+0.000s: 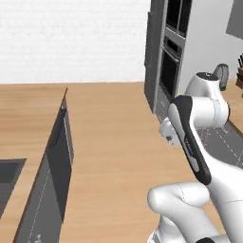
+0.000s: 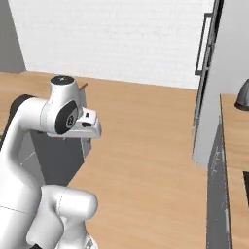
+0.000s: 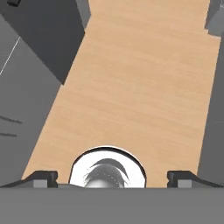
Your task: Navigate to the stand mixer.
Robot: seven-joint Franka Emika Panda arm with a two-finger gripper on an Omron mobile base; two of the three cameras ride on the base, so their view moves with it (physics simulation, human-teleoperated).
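The stand mixer is out of view. A small rounded grey object (image 1: 220,74) stands on the right-hand counter beside the tall oven unit; it also sits at the frame edge in the right base view (image 2: 242,97), and I cannot tell what it is. My gripper (image 3: 112,178) hangs over the wooden floor of the aisle, open, with its fingertips (image 3: 43,177) far apart and nothing between them. The hand (image 1: 167,131) sticks out in front of the folded arm, and the right base view has it (image 2: 90,125) pointing down.
A wood-topped island (image 1: 28,118) with dark grey sides lies to the left, a dark inset (image 1: 8,172) in its top. A tall dark oven stack (image 1: 168,61) and a grey cabinet with a handle (image 2: 206,44) rise on the right. A knife block (image 1: 240,71) stands on the right counter (image 2: 236,146).
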